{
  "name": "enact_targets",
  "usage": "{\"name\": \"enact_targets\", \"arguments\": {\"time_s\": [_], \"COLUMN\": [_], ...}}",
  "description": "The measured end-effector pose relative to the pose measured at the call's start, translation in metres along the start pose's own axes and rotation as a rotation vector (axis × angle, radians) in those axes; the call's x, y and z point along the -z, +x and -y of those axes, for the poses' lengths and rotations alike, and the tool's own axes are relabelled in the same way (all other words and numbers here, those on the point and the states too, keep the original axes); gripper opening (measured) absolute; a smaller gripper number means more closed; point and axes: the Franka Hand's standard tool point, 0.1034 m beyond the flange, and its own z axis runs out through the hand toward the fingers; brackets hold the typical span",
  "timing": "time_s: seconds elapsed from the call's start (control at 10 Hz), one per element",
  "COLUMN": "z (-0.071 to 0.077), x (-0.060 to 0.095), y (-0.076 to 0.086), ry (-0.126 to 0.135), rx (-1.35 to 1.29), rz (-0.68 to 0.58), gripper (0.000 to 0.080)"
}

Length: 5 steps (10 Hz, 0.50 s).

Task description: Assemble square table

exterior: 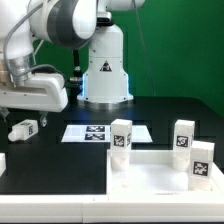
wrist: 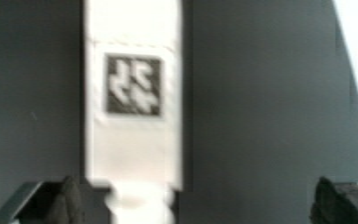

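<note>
Wrist view shows wide-open, empty gripper over a tagged leg on the table; judged leg pickup, next centre, descend and close.

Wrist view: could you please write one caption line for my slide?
Open claw hovers above a white table leg bearing a black-and-white tag on the dark table.

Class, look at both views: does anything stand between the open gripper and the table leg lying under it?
Nothing visible does. In the wrist view the gripper hangs open over the leg, which lies alone on bare black table, neither fingertip overlapping its edge.
</note>
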Motion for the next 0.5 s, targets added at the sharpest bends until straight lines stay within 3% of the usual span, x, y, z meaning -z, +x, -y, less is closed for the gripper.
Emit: {"name": "enact_targets", "arguments": {"time_s": [0.1,0.4,0.5], "z": [-0.0017,-0.0024,-0.0025], "x": [-0.0059,-0.0146,-0.0146], "y": [-0.0035,-0.0088,-0.0088], "ry": [-0.009,0.0,0.0], "rx": [-0.005,-0.037,-0.037], "rz": [0.003,0.016,0.017], "gripper": [0.0649,0.0649,0.0542]}}
